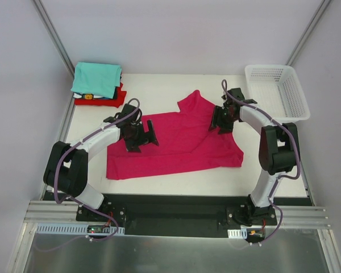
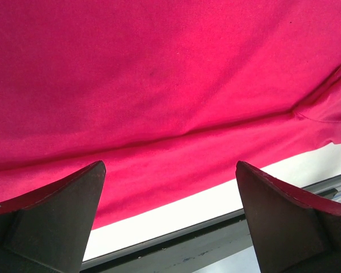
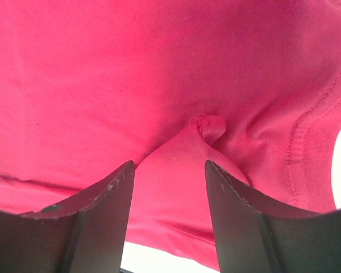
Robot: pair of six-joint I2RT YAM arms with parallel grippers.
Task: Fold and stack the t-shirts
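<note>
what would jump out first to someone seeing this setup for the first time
The big magenta-pink t-shirt spread across the middle of the table catches the eye first. The left gripper is open over its left part, and the right gripper is at its far right with its fingers still apart. Next come the stack of folded shirts, teal on top, at the far left corner, and the white mesh basket at the far right.

Bare table point(image 1: 176, 186) strip in front, basket point(image 1: 267, 67) right corner, folded stack point(image 1: 96, 79) left corner
</note>
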